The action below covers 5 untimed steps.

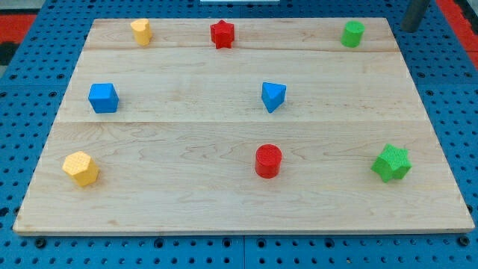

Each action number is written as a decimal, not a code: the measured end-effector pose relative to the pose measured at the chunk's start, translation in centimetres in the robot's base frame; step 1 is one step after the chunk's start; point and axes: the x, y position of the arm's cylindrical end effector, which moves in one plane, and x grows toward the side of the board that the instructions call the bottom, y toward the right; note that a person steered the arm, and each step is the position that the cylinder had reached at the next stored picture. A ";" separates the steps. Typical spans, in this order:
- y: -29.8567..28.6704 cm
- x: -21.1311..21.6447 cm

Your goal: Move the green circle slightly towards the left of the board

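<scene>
The green circle (pixel 353 33) is a small green cylinder standing near the top right corner of the wooden board (pixel 187 134). My rod comes in at the view's top right corner, and my tip (pixel 410 28) sits just off the board's right edge, to the right of the green circle and apart from it.
Along the top stand a yellow block (pixel 141 31) and a red star (pixel 222 33). A blue cube (pixel 103 98) and a blue triangle (pixel 272 96) sit mid-board. A yellow hexagon (pixel 81 168), a red cylinder (pixel 268 161) and a green star (pixel 392 163) sit near the bottom.
</scene>
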 end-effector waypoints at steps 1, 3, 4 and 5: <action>-4.9 0.2; -6.7 3.4; -11.8 1.9; -10.4 -0.1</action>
